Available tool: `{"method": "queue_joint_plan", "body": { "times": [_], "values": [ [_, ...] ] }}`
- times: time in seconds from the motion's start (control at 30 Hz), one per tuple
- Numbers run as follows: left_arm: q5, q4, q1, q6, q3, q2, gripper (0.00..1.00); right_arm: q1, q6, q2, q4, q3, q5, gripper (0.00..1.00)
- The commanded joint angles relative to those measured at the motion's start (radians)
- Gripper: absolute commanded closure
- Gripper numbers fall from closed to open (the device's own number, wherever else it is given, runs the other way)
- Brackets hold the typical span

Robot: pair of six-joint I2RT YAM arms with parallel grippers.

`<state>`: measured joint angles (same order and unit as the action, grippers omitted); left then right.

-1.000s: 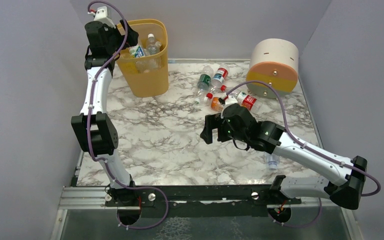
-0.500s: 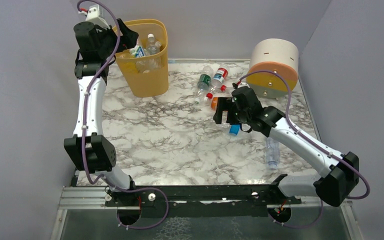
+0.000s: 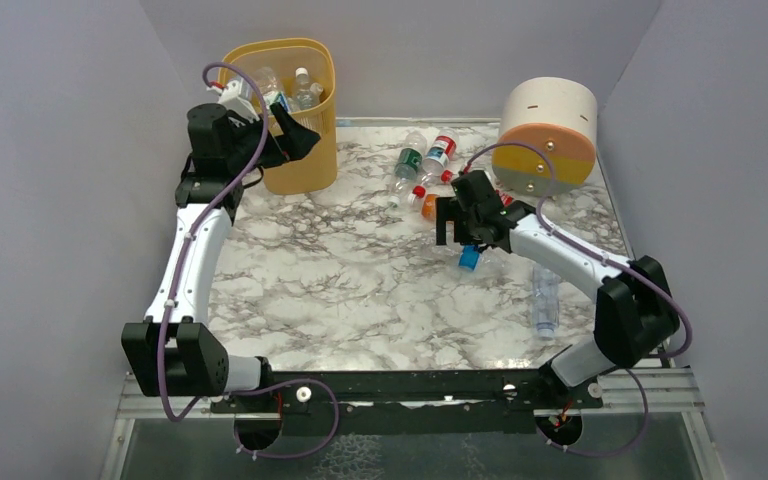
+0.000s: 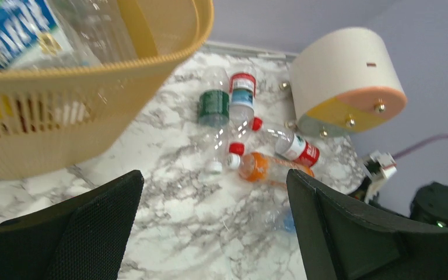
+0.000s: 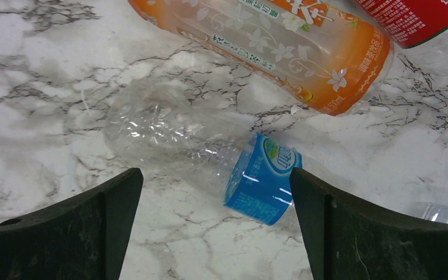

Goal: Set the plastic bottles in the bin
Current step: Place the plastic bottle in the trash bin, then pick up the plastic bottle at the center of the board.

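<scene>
The yellow bin (image 3: 300,165) stands at the far left and holds several bottles (image 3: 303,88); its rim also shows in the left wrist view (image 4: 93,67). My left gripper (image 3: 295,140) is open and empty in front of the bin (image 4: 216,233). My right gripper (image 3: 458,232) is open and empty, low over a crushed clear bottle with a blue label (image 5: 210,157) (image 3: 470,258), its fingers on either side. An orange bottle (image 5: 280,41) (image 4: 262,168) and a red-label bottle (image 5: 414,14) (image 4: 298,150) lie just beyond. A green-label bottle (image 3: 409,160) and a red-and-blue-label bottle (image 3: 440,150) lie further back.
A round white, orange and grey drum (image 3: 548,130) stands at the far right. Another clear bottle (image 3: 545,300) lies on the marble table (image 3: 340,280) beside my right forearm. Grey walls close in the sides and back.
My left gripper came down off the bin's rim to its front side. My right arm shifted a little over the bottle cluster, uncovering more of the clear bottle at the right.
</scene>
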<state>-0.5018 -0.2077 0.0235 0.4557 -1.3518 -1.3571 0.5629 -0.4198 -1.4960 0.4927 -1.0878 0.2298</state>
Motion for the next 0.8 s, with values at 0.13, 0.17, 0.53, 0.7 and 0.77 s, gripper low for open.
{"method": "queue_joint_plan", "body": {
  "times": [0.13, 0.17, 0.53, 0.7, 0.77],
  "values": [
    [-0.019, -0.019, -0.085, -0.026, 0.117, 0.100, 0.01, -0.003, 0.109, -0.103, -0.110, -0.002, 0.064, 0.00],
    [-0.019, -0.023, -0.088, -0.031, 0.125, 0.102, 0.01, -0.002, 0.123, -0.110, -0.117, -0.001, 0.057, 0.00],
    [-0.011, -0.048, -0.104, -0.058, 0.151, 0.100, 0.01, -0.001, 0.192, -0.189, -0.140, 0.012, -0.037, 0.02],
    [-0.003, -0.058, -0.110, -0.061, 0.151, 0.101, 0.01, -0.001, 0.189, -0.183, -0.154, 0.034, -0.127, 0.03],
    [0.003, -0.062, -0.111, -0.064, 0.153, 0.101, 0.01, 0.000, 0.182, -0.173, -0.166, 0.048, -0.166, 0.04]
  ]
}}
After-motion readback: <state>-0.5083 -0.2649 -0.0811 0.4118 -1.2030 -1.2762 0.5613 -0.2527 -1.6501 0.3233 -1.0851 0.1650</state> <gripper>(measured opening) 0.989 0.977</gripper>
